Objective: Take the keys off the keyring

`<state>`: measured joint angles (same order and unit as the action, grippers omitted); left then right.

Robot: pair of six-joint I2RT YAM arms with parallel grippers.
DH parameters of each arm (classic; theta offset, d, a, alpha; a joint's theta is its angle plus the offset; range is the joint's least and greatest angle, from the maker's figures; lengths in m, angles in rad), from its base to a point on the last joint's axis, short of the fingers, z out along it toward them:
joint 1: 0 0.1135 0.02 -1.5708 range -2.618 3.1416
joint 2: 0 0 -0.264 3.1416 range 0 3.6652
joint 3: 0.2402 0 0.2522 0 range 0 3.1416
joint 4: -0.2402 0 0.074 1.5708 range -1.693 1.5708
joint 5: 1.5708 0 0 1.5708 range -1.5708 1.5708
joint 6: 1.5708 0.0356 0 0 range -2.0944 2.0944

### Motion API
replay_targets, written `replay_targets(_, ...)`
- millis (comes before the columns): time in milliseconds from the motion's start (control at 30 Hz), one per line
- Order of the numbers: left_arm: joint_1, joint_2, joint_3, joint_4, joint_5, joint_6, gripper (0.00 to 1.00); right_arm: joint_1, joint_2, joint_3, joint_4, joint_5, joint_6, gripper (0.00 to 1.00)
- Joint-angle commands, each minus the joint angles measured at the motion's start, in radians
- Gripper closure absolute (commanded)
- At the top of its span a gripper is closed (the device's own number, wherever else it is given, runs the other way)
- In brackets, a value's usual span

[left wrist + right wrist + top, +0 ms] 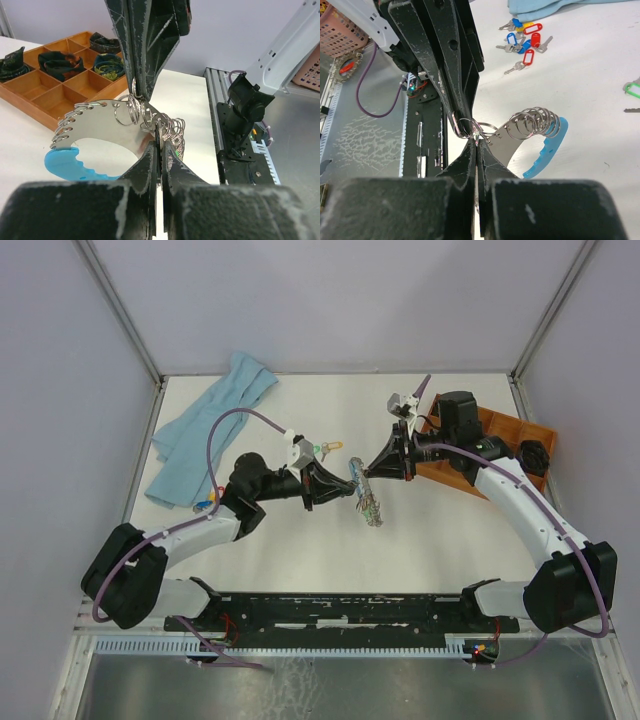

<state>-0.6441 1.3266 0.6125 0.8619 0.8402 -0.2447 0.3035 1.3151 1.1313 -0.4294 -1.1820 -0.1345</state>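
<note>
Left gripper (159,142) right up close, jaws pinched tight on the keyring (100,122). The right gripper (476,142) clamps its split rings from the opposite side. The keyring hangs between them above mid-table. Loose tagged keys (522,42) lie beside the blue cloth (205,425).

A white table (290,555) stands enclosed by pale lavender walls (350,300) under even light
</note>
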Motion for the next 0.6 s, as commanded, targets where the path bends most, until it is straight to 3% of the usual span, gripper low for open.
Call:
replay_targets(0, 0.017, -0.032, 0.067, -0.039, 0.012, -0.075, 0.97, 0.003, -0.037, 0.017, 0.046, 0.050, -0.026, 0.98)
replay_targets(233, 0.037, -0.025, 0.141, -0.136, 0.038, -0.172, 0.97, 0.005, -0.034, 0.012, 0.043, 0.082, -0.040, 0.91)
replay_targets(567, 0.086, 0.052, 0.193, -0.040, 0.067, -0.509, 0.97, -0.007, -0.058, 0.050, -0.019, 0.138, -0.066, 0.53)
